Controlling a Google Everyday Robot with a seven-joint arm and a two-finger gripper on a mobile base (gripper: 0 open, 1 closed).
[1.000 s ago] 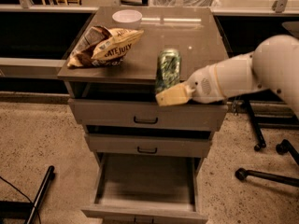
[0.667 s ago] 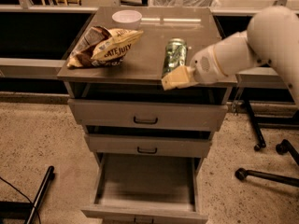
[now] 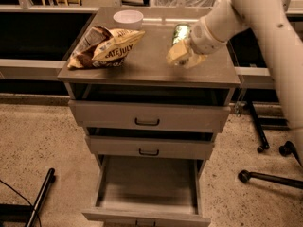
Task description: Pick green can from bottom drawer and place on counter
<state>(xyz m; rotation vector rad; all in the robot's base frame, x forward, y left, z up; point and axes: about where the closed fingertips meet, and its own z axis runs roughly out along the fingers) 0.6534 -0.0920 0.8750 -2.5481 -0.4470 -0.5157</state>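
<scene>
The green can (image 3: 180,32) is upright over the right part of the counter (image 3: 142,67); only its upper part shows behind the gripper. My gripper (image 3: 181,55), with pale yellowish fingers, is opening at the can, and the white arm reaches in from the upper right. I cannot tell whether the can's base touches the counter. The bottom drawer (image 3: 110,189) is pulled open and its inside looks empty.
A chip bag (image 3: 106,46) lies on the left of the counter and a white bowl (image 3: 128,18) stands at the back. The two upper drawers (image 3: 147,119) are slightly ajar. Chair wheels (image 3: 265,148) stand on the floor at right. A dark bar (image 3: 40,195) lies at lower left.
The gripper has carried the green can from in front of the counter's edge up and back over the counter's right side.
</scene>
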